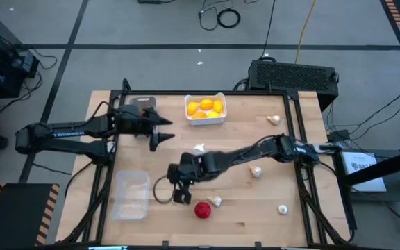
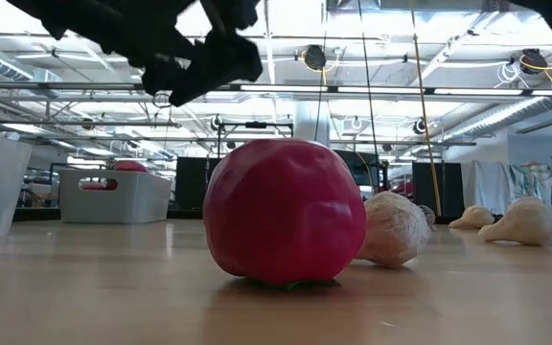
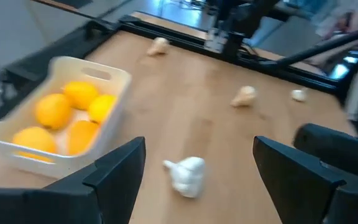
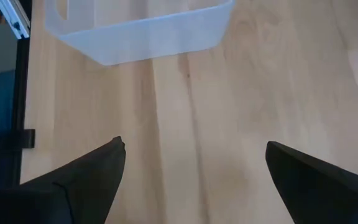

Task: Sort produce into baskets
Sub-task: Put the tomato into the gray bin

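A red tomato (image 1: 202, 210) lies on the table near the front edge, with a garlic bulb (image 1: 216, 201) right beside it; the low view shows the tomato (image 2: 284, 211) and that garlic bulb (image 2: 396, 228) close up. My right gripper (image 1: 172, 196) hangs open above the table between the clear basket (image 1: 130, 194) and the tomato, and touches nothing. My left gripper (image 1: 164, 133) is open in the air between the grey basket (image 1: 142, 104) and the white basket (image 1: 205, 109), which holds several yellow lemons. Another garlic bulb (image 3: 187, 175) lies ahead of the left gripper's fingers.
More garlic bulbs lie loose on the table's right half (image 1: 256, 171) (image 1: 274, 119) (image 1: 282, 209). The grey basket (image 2: 118, 195) holds a red tomato. In the right wrist view the clear basket (image 4: 148, 31) stands ahead of bare wood.
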Controlling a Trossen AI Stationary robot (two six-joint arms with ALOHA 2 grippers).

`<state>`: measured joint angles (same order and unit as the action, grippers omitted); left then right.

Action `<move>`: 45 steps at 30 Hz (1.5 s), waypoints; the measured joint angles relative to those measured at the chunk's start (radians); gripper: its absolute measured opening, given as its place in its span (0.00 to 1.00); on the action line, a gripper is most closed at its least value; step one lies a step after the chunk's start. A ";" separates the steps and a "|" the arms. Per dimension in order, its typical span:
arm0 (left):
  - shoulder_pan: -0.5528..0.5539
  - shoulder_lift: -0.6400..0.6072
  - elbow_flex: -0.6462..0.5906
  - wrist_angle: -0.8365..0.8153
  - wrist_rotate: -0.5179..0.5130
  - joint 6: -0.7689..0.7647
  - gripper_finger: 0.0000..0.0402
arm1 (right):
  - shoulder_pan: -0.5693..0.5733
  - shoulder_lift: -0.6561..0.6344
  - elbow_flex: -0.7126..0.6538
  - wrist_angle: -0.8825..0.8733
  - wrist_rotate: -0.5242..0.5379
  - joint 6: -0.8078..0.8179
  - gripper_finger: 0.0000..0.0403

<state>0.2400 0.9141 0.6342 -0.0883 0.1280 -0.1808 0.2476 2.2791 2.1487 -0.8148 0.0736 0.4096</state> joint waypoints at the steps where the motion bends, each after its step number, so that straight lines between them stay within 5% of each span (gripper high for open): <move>1: -0.023 -0.003 0.000 0.000 0.000 -0.021 0.76 | 0.016 0.000 0.000 -0.002 0.025 0.023 0.93; 10: -0.277 -0.008 0.000 0.118 -0.014 -0.146 0.76 | 0.194 0.000 0.000 -0.005 0.229 0.213 0.93; 21: -0.530 -0.007 0.000 0.186 -0.173 -0.125 0.76 | 0.323 0.000 0.000 0.009 0.276 0.373 0.93; 45: -0.630 0.094 0.000 0.178 -0.216 -0.128 0.76 | 0.468 0.001 0.000 0.010 0.273 0.494 0.93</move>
<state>-0.3901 1.0076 0.6338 0.0901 -0.0877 -0.3085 0.7155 2.2803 2.1487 -0.8046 0.3461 0.9038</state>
